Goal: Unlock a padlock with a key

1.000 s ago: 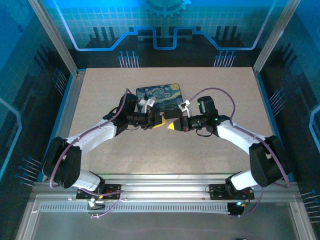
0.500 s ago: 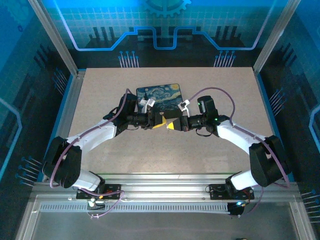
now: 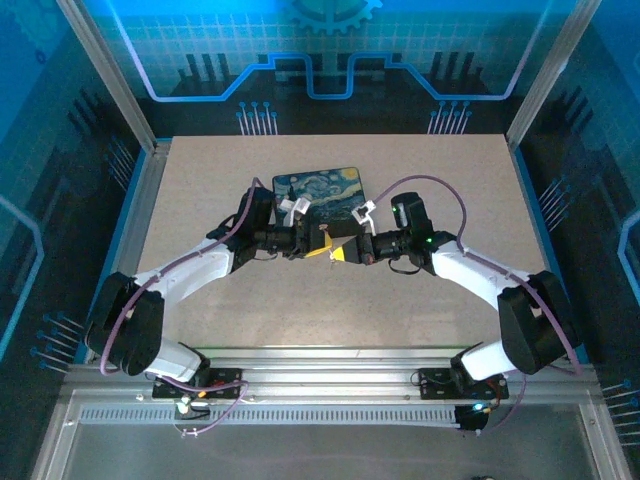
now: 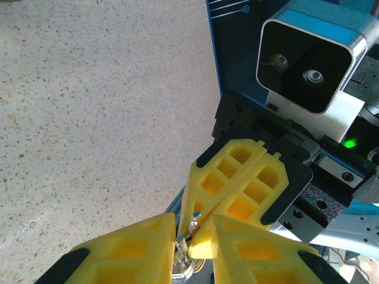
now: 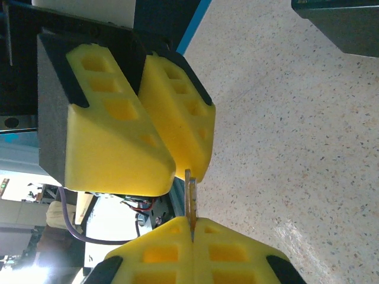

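Item: padlock [image 4: 182, 264], tiny, brass/silver metal. It is located over mid-table and appears to be held off the surface, pinched betw. the yellow pads [image 4: 124, 251] of the L gripper [image 4: 190, 229], whose jaws are narrow w/ only a slit left. The body is mostly hidden by the pads, so the shackle's state can't be told. Item: key [image 5: 189, 195], a thin flat blade seen edge-on, clamped in the fully closed R gripper [image 5: 192, 228]. Its tip is aimed at the seam of the L pads; whether it is touching or just short can't be told. Handling (judged): both pcs light, rigid, smooth metal, likely slippery in the pads. The key is apt to pivot if pushed off-axis, so it is best gripped at the bow w/ the blade left free. The padlock is best held by the body sides, keyway end exposed toward the key and shackle left free to pop. Alignment margin is judged tight. Surface: table [image 3: 450, 190], flat, beige speckled, matte. A black box [image 3: 320, 188] w/ a blue-yellow painted lid lies just beyond the grippers. Room: blue-lit enclosure, alu. frame posts [image 3: 110, 75] at the sides, circuit-pattern panels [image 3: 200, 40] behind.
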`<act>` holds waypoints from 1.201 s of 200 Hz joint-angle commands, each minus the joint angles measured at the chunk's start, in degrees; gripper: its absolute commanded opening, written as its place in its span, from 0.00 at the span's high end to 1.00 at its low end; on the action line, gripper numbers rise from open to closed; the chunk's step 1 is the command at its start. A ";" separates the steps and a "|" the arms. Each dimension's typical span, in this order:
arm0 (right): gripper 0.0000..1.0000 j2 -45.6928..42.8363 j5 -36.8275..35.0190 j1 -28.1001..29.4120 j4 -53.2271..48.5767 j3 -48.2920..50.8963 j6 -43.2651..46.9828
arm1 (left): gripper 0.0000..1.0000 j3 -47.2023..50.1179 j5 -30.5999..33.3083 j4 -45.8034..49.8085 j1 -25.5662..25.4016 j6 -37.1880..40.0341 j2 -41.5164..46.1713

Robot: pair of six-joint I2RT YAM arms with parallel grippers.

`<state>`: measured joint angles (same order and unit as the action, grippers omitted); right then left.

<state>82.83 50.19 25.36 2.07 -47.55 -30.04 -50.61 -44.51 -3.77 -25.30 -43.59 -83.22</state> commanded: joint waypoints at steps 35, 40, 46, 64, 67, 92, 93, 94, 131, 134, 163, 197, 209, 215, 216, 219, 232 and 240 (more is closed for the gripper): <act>1.00 -1.18 0.77 0.61 0.30 -0.01 0.02 | 0.78 0.95 -1.70 -1.48 -0.19 -0.10 0.18; 1.00 -1.15 0.75 0.61 0.30 -0.02 -0.01 | 0.79 0.91 -1.71 -1.43 -0.18 -0.13 0.24; 1.00 -1.03 0.69 0.56 0.40 -0.13 -0.05 | 0.79 0.83 -1.77 -1.35 -0.18 -0.07 0.26; 1.00 -0.78 0.69 0.66 0.78 -0.09 -0.28 | 0.79 0.65 -1.89 -1.11 -0.18 0.17 0.40; 1.00 -0.74 0.68 0.65 0.76 -0.15 -0.32 | 0.80 0.65 -2.03 -1.09 -0.19 0.18 0.42; 1.00 -0.43 0.68 0.63 1.10 -0.31 -0.54 | 0.79 0.53 -2.25 -0.99 -0.17 0.30 0.39; 1.00 -0.41 0.64 0.64 1.10 -0.33 -0.54 | 0.80 0.52 -2.25 -0.94 -0.18 0.32 0.41; 1.00 -0.40 0.67 0.65 1.10 -0.34 -0.54 | 0.80 0.52 -2.25 -0.91 -0.18 0.34 0.38; 1.00 -0.18 0.49 0.58 1.10 -0.61 -0.63 | 0.82 0.60 -2.41 -0.80 -0.28 0.35 0.16; 1.00 -0.16 0.44 0.58 1.15 -0.61 -0.65 | 0.82 0.57 -2.31 -0.80 -0.33 0.35 0.11; 1.00 -0.10 0.28 0.65 1.34 -0.70 -0.89 | 0.82 0.50 -2.25 -0.45 -0.53 0.67 0.06; 1.00 -0.03 0.41 0.62 1.53 -0.97 -1.09 | 0.84 0.20 -2.35 -0.28 -0.92 0.88 -0.19; 1.00 -0.02 0.29 0.60 1.37 -1.03 -1.16 | 0.84 0.17 -2.28 -0.14 -0.94 1.05 -0.19; 1.00 0.04 0.17 0.56 1.23 -1.14 -1.12 | 0.85 0.14 -2.27 -0.08 -0.98 1.05 -0.22; 1.00 0.05 0.17 0.56 1.21 -1.14 -1.09 | 0.85 0.15 -2.26 -0.09 -1.02 1.05 -0.20; 1.00 0.05 0.12 0.56 1.19 -1.11 -1.07 | 0.85 0.15 -2.25 0.01 -0.99 1.13 -0.19; 1.00 0.22 -0.21 0.56 1.19 -1.08 -1.25 | 0.87 0.07 -2.20 0.08 -1.03 1.05 -0.28; 1.00 0.25 -0.27 0.55 1.27 -1.11 -1.41 | 0.90 0.02 -2.11 0.08 -1.06 1.05 -0.32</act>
<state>82.83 50.19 25.50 2.24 -47.57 -30.72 -50.30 -44.77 -3.55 -25.50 -43.48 -83.22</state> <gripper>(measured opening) 0.055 0.129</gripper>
